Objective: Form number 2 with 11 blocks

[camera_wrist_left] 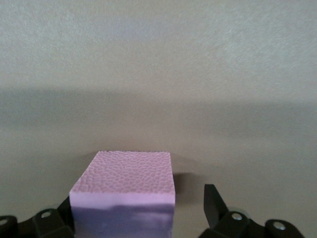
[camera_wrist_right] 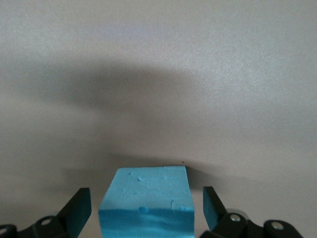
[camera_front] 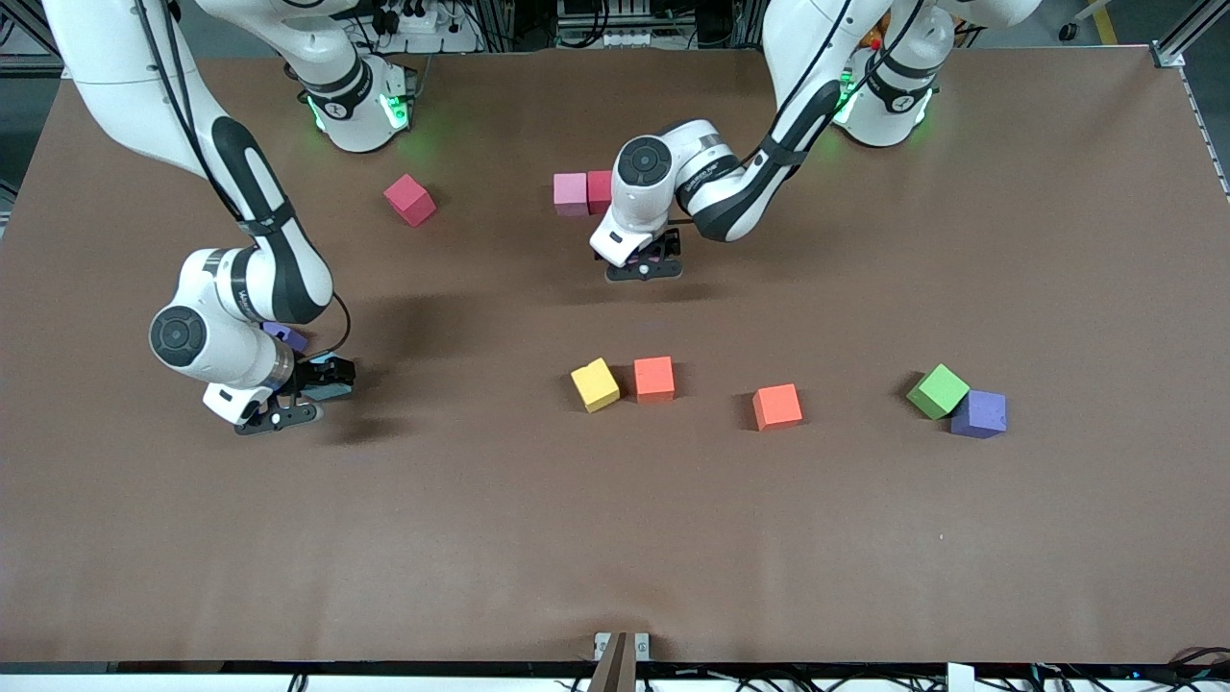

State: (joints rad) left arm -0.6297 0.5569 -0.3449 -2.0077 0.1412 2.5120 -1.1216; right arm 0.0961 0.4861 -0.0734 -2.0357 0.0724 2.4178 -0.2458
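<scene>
Pink foam cube [camera_wrist_left: 124,191] sat between the left pincer's [camera_front: 646,266] wide fingers; right pincer [camera_front: 288,404], also wide, straddled a blue foam cube [camera_wrist_right: 146,208]. Squeezing the blue one probably came next.

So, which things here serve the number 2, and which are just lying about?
For the job: crimson block; pink block; red block beside it; yellow block; orange block; second orange block; green block; purple block; light blue block in the open right hand; lilac block in the open left hand.
Not for it: bracket at the table edge; power strip.
</scene>
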